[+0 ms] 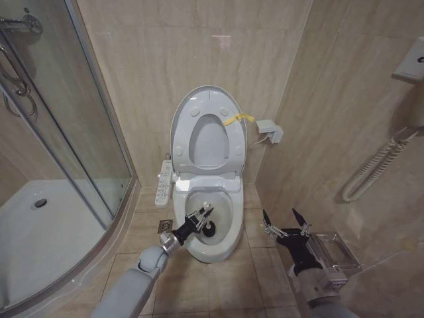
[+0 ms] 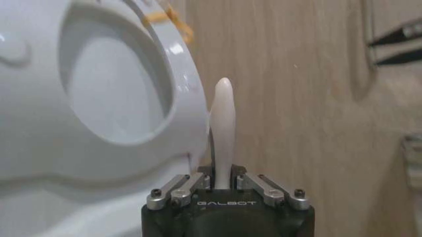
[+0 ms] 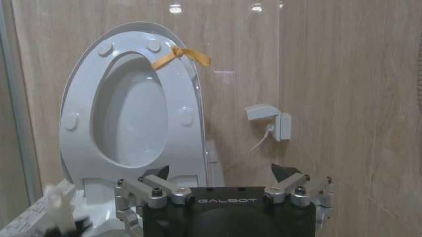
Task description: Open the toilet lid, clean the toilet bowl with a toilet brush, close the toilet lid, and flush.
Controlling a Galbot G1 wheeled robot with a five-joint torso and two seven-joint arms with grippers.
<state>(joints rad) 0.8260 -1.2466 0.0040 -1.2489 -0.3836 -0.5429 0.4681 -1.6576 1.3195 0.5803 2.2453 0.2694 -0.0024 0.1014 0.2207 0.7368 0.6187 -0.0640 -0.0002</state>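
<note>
Over the middle of the white ceramic oval toilet bowl (image 1: 215, 248), the left gripper (image 1: 201, 216) is seen clamped on the slim white-handled toilet brush (image 1: 207, 227), whose black bristle head hangs just below the claw, inside the basin. In the left wrist view the white handle (image 2: 224, 128) is gripped between closed fingers (image 2: 191, 181) and projects straight ahead of them. The scrubbing step is judged to be in hand. Beside the bowl, well apart from the brush, the right gripper (image 1: 285, 222) is held idle with its jaws spread wide and nothing between them. Beyond both claws, the large white oval plastic toilet lid (image 1: 235, 109) is stood upright against the beige tiled wall (image 1: 152, 59), its yellow strap (image 1: 237, 119) at the edge. Next, sweeping of the bristles around the inner wall is judged to be called for.
</note>
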